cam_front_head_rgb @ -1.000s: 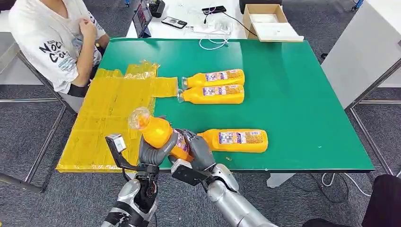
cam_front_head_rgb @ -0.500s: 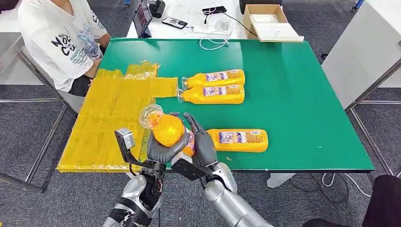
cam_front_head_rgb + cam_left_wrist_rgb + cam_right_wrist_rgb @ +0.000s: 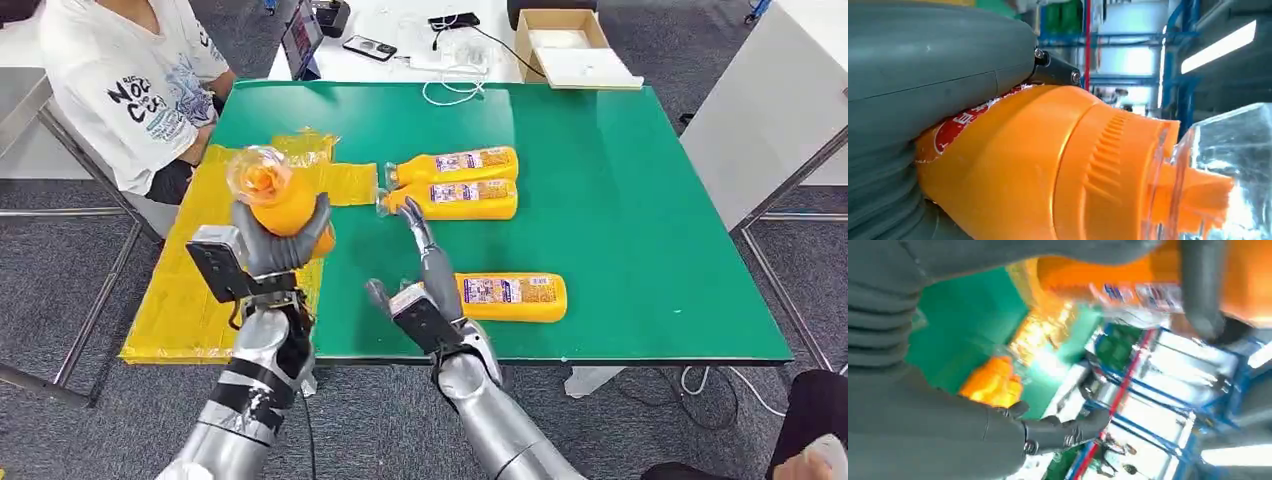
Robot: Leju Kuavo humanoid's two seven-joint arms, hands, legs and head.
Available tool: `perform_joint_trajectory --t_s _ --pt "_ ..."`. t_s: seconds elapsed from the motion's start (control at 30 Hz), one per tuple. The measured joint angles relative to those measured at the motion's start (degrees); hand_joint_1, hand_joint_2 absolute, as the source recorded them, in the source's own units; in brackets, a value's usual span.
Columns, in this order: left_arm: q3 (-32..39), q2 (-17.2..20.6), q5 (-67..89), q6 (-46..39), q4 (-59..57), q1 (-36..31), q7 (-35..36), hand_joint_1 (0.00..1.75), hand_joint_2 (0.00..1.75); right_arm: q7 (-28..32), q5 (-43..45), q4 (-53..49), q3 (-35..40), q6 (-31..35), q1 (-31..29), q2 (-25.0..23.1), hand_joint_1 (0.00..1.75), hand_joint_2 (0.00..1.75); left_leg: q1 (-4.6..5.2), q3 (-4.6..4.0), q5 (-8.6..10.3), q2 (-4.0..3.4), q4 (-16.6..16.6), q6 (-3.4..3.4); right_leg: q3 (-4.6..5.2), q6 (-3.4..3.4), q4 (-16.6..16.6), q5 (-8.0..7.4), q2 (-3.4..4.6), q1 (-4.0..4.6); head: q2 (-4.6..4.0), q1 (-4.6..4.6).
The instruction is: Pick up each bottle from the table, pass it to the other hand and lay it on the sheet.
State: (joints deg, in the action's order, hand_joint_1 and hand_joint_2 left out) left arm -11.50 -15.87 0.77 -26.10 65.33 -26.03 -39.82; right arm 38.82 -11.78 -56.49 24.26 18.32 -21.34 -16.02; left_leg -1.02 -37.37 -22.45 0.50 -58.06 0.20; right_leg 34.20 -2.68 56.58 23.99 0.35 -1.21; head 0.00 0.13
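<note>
I've got the bottle [image 3: 277, 200] wrapped in my left robot hand [image 3: 275, 243], right robot hand [image 3: 425, 285] spread empty. Looks full, slick, rigid, so grip mid-body.

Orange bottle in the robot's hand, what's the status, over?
Left hand grips orange bottle above yellow sheet. Right hand open, empty. Three bottles left on table. Path clear.
</note>
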Motion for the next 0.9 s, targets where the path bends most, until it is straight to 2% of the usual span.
perform_joint_trajectory --t_s 0.13,0.47,0.57,0.67,0.77,0.83,0.9 --pt "3.5 1.0 2.7 -5.1 -2.5 -2.1 0.0 1.75 1.75 0.3 1.5 -5.3 -0.1 0.0 1.9 0.1 0.0 0.0 0.0 -0.01 0.0 -0.02 0.0 0.0 0.02 0.0 0.0 0.0 0.01 0.0 0.0 0.0" --pt "6.0 2.4 3.2 -5.7 -4.5 -3.0 -0.1 1.75 1.75 0.3 1.8 -9.8 -0.2 0.0 3.5 0.2 0.0 0.0 0.0 -0.02 0.0 0.01 0.0 0.0 0.02 0.0 0.0 0.0 0.0 0.0 0.0 0.0" --pt "6.1 2.7 7.4 -9.0 -5.2 -3.3 -0.2 1.75 1.75 0.6 1.8 -10.3 -0.2 0.1 3.7 0.2 0.0 0.0 0.0 -0.02 0.0 0.01 0.0 0.0 0.02 0.0 0.0 0.0 0.0 0.0 0.0 0.0" --pt "9.2 3.1 30.9 -13.4 -8.8 -4.8 0.5 1.75 1.75 1.1 2.4 -12.7 -0.1 3.5 4.7 0.2 0.0 0.0 0.0 -0.02 0.0 0.05 0.0 0.0 0.01 0.0 0.0 0.0 -0.02 0.0 0.0 0.02" --pt "17.9 3.1 62.0 -13.7 -12.9 -6.3 3.4 1.75 1.75 1.3 3.8 -16.7 0.3 8.6 5.8 0.5 0.0 0.0 0.0 -0.01 0.0 -0.06 0.0 -0.01 0.03 0.01 0.0 0.0 0.05 0.0 0.0 0.0" --pt "22.7 3.4 77.5 -13.8 -14.2 -6.4 8.1 1.75 1.75 1.3 4.6 -18.9 0.5 10.8 6.5 0.9 0.0 0.0 0.0 0.0 -0.01 -0.23 0.0 -0.02 0.1 0.02 0.0 -0.01 0.22 0.0 0.0 0.0" --pt "24.6 4.6 85.4 -13.9 -16.0 -6.4 14.2 1.75 1.75 1.4 5.2 -20.8 0.7 11.8 7.1 1.3 0.0 0.0 0.0 0.01 -0.01 -0.24 0.0 -0.02 0.12 0.02 0.0 -0.01 0.27 0.0 0.0 0.0"
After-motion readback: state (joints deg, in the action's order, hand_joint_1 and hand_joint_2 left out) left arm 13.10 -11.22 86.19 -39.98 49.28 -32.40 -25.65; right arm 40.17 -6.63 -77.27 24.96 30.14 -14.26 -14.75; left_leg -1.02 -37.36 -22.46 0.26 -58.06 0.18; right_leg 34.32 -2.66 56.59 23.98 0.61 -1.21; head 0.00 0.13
